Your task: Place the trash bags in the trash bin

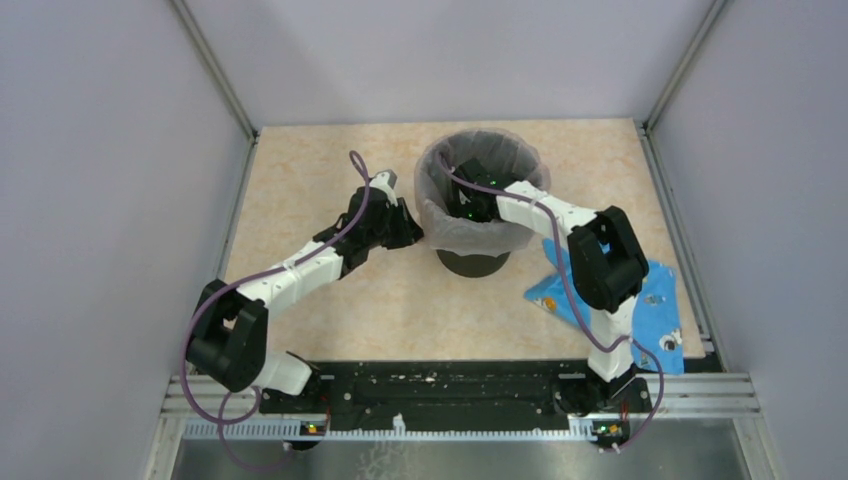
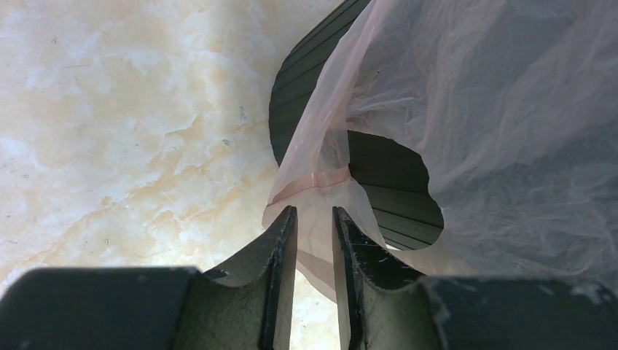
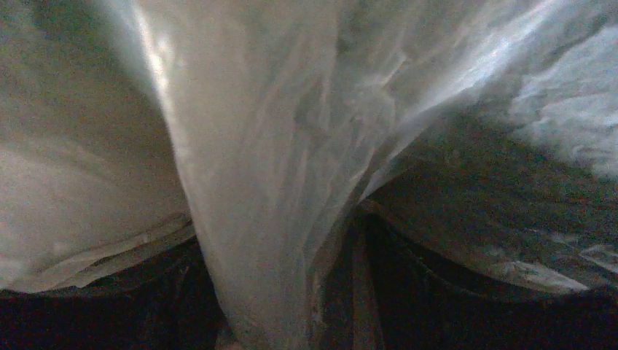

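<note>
Trash bin stands upright toward the far edge of the worktop, about mid-width, mouth up and wider than its base. Trash bag is already in it as a liner. The pale-pink film is draped over the rim, with a skirt hanging down the outside on the near and left sides. The bag's mouth faces up like the bin's, and its long axis runs straight down into the bin. Left gripper sits just outside the bin's left wall, low, with the jaws drawn close to a narrow slit. In the left wrist view the film below the pink seam band hangs loose beyond that slit, so it does not look pinched. The left gripper is likely waiting beside the bin while the other arm works. Right gripper reaches over the near-right rim and down inside the bin, probably pressing the film toward the bottom. Its wrist view shows only crinkled film and dark wall, so I cannot tell how the jaws stand or whether they hold anything. A blue packet lies at the near right corner beside the right arm, apart from the bin.
</note>
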`<state>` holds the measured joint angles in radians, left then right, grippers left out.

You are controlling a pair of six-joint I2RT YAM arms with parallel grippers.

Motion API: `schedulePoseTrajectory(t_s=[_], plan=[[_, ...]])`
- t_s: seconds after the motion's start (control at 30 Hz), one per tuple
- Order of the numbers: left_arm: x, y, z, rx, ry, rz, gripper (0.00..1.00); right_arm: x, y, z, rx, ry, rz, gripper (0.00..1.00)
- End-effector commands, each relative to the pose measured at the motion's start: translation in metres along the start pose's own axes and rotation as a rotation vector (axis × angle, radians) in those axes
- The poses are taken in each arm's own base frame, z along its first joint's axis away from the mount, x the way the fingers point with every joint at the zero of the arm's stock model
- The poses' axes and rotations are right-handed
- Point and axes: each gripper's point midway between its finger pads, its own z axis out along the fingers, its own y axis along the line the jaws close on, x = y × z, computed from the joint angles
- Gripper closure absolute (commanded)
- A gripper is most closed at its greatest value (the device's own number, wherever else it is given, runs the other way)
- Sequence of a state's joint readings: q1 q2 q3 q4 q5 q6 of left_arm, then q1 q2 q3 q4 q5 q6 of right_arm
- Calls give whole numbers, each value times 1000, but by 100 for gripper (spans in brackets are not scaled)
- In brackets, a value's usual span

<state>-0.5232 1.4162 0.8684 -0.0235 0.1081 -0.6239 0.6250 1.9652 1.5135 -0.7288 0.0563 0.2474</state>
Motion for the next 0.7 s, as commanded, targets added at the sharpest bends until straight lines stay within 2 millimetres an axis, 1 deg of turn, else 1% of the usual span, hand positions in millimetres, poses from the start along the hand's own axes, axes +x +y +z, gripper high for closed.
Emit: schedulePoseTrajectory(t_s=[0.0, 0.37, 0.53, 0.57, 0.6, 0.67], plan=[[-22, -14, 0, 43, -55, 25, 69, -15, -1, -11, 9, -26, 10, 36], [-23, -13, 0, 35, -57, 26, 69, -13, -4, -27, 11, -52, 20, 38], [-27, -13, -1, 28, -72, 32, 69, -12, -4, -32, 5, -60, 25, 38], [-28, -13, -2, 26, -76, 33, 69, -12, -3, -34, 2, -65, 25, 39], [-24, -9, -2, 10, -59, 31, 68, -12, -4, -35, 1, -70, 28, 39], [-26, -7, -3, 2, -61, 34, 68, -12, -5, -39, 3, -78, 31, 39]])
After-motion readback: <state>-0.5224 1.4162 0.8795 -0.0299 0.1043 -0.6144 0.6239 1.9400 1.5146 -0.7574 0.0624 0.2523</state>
